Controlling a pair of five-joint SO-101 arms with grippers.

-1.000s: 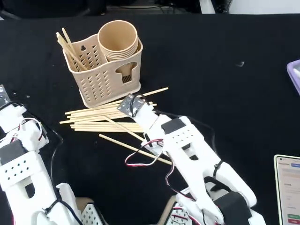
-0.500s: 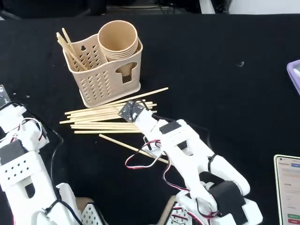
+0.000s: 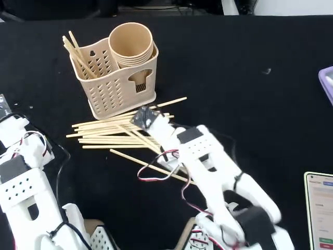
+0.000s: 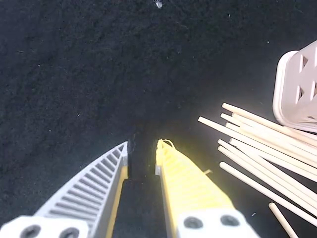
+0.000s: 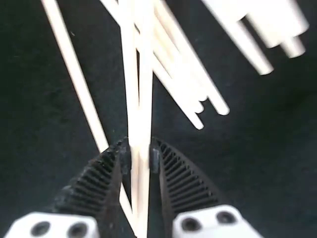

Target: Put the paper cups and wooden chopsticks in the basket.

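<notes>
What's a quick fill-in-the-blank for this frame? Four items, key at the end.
1. The ___ arm's jaws are shut on chopsticks.
2. The cups stand ___ in the basket.
3. Loose chopsticks lie on the ___ table.
4. The left arm's jaws hold ___.
Missing words: right; stacked; black; nothing.
</notes>
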